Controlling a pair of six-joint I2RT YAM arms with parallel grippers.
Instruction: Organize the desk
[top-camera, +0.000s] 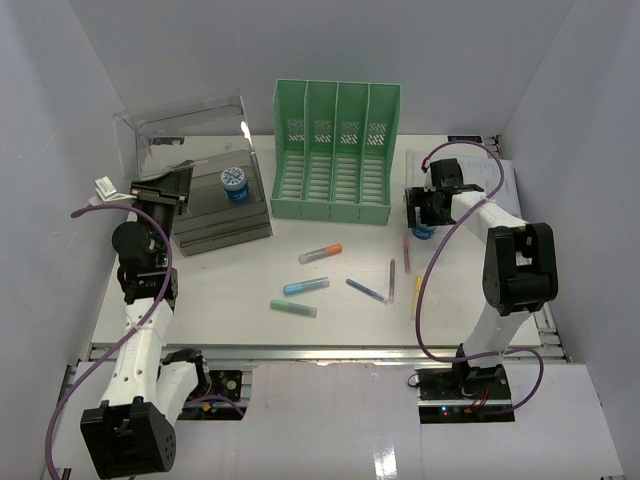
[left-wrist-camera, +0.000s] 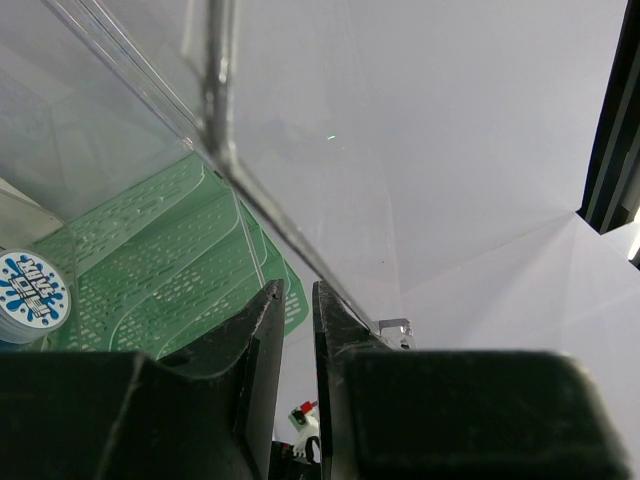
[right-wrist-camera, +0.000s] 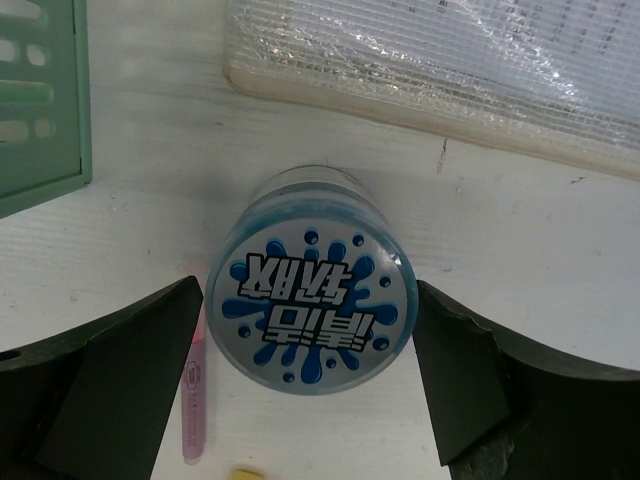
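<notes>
We see the desk (top-camera: 230, 275) lying under everything, with loose items scattered across its white top. The move ahead seems to turn on the jar (right-wrist-camera: 310, 285). It stands upright at the far right, its printed cap facing straight up at the right wrist camera, so its long axis runs toward the right gripper (top-camera: 425, 225), which hangs directly above it. That gripper's jaws stand wide apart, one on each flank of the jar and just beside it. Whether the pads touch it we cannot tell. The right arm is plainly the nearer one. A pink pen (right-wrist-camera: 192, 400) lies just beside the jar, and a mesh pouch (right-wrist-camera: 450, 60) lies beyond it. The left gripper (left-wrist-camera: 300, 310) is at the clear box (top-camera: 215, 225), its jaws nearly together and, as we judge, pinched on the raised lid (left-wrist-camera: 222, 120). The lid's edge runs into the slit, but the contact itself is hidden. A second jar (top-camera: 234, 184) sits inside the box, with the green rack (top-camera: 335, 150) just to its right. From above, the gripper covers most of the jar, and the pouch is cut off at the edge of the wrist view.
</notes>
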